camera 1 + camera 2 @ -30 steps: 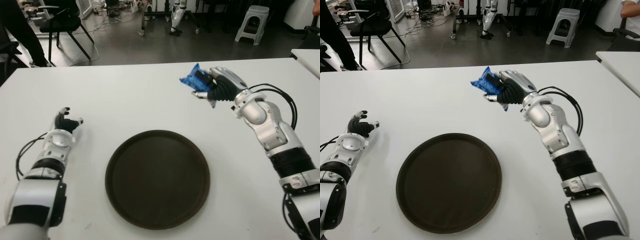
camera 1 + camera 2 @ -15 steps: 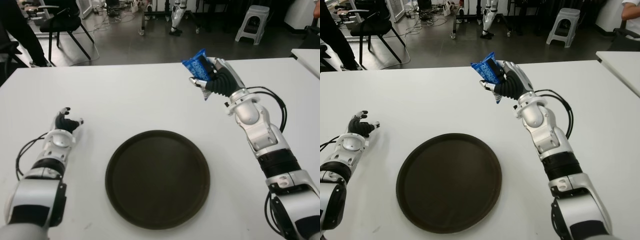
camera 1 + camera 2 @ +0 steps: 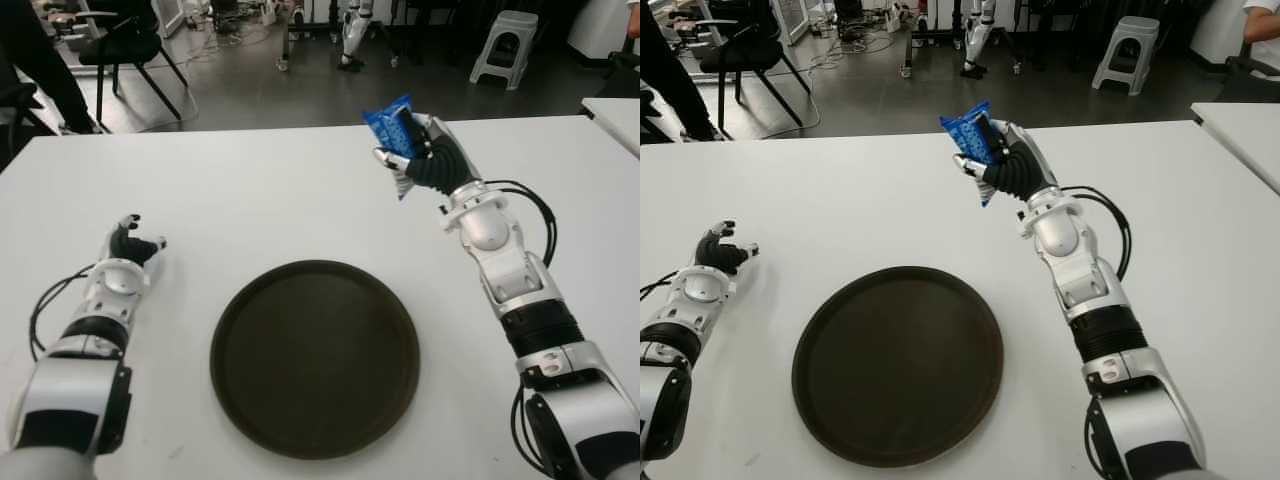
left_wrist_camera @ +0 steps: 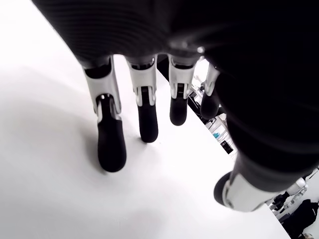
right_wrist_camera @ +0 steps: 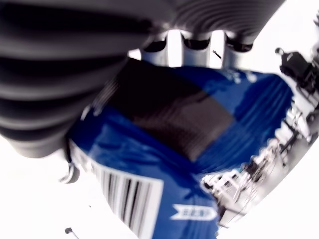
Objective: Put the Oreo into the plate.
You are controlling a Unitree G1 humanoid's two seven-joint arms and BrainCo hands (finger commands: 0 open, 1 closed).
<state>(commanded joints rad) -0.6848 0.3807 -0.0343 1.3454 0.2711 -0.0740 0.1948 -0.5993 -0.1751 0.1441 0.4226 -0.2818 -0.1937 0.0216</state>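
My right hand (image 3: pixel 418 150) is raised above the far side of the white table (image 3: pixel 250 200), its fingers closed around a blue Oreo packet (image 3: pixel 388 124). The right wrist view fills with that blue packet (image 5: pixel 199 149), barcode showing, pressed against the palm. A round dark brown plate (image 3: pixel 314 356) lies on the table near me, in front of and to the left of the held packet. My left hand (image 3: pixel 128 248) shows at the left, beside the plate, fingers (image 4: pixel 110 144) spread with tips touching the table and nothing in them.
Beyond the table's far edge are a black chair (image 3: pixel 125 45), a grey stool (image 3: pixel 505 45) and cables on the floor. Another white table's corner (image 3: pixel 615 110) shows at the far right.
My right hand has lifted the Oreo packet higher and drawn it slightly leftward. The forearm stands more upright. The left hand has not moved.
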